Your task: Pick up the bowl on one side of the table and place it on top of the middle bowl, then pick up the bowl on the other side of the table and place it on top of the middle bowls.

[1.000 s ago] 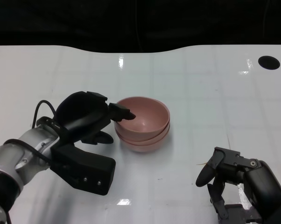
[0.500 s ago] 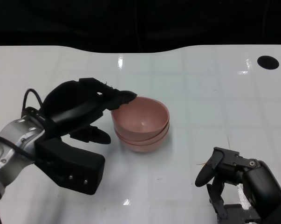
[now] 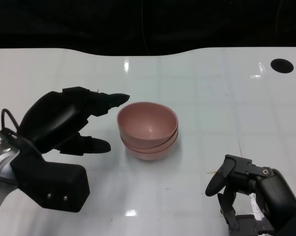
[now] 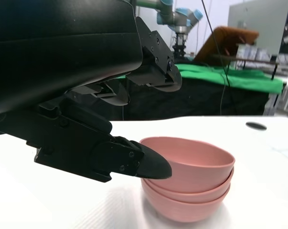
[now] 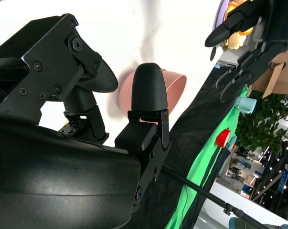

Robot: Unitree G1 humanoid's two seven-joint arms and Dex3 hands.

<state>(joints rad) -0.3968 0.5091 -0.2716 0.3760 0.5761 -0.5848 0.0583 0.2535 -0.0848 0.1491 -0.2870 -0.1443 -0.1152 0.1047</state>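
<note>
White and glossy, the table (image 3: pixel 211 98) in the head view carries a stack of pink bowls (image 3: pixel 148 129) near its middle, mouths up, while the left hand (image 3: pixel 64 120) hovers just beside the stack with fingers apart and empty, and the right hand (image 3: pixel 246 189) sits near the front edge, fingers curled on nothing. From the left wrist view three nested bowls (image 4: pixel 186 183) stand upright, with no long axis. They look light, stiff and smooth, so I would pinch the rim.
</note>
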